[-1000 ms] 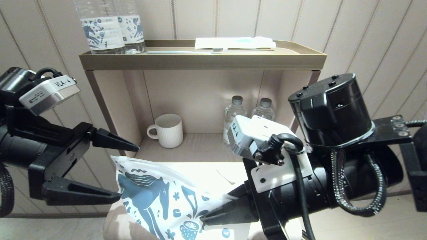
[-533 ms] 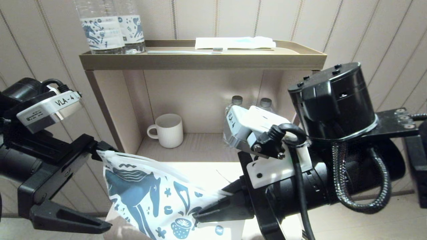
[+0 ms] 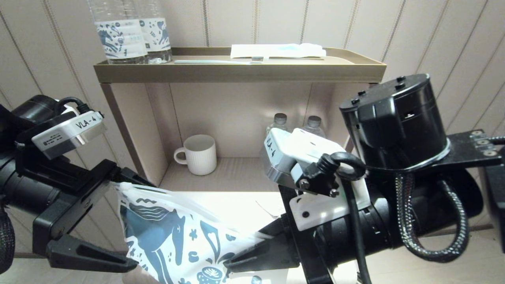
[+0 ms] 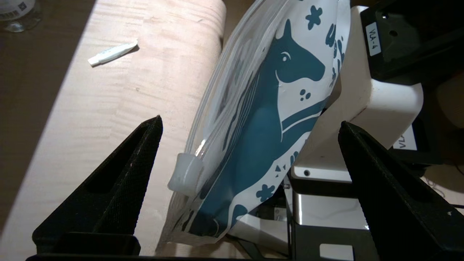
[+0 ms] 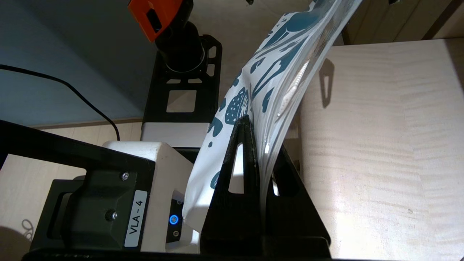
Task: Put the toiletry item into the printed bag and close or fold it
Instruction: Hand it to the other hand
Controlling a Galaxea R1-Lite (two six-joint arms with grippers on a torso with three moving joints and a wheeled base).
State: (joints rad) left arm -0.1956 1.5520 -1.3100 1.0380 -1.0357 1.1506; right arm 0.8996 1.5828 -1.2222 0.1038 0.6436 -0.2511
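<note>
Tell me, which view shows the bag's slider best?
Left wrist view: the slider sits at the end of the bag, between the open left gripper fingers. Head view shows it only small; right wrist view shows none.

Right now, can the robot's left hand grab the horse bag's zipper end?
Probably yes. The left hand is open, and the printed bag's slider end sits between its fingers with nothing in the way. The right hand holds the other end.
</note>
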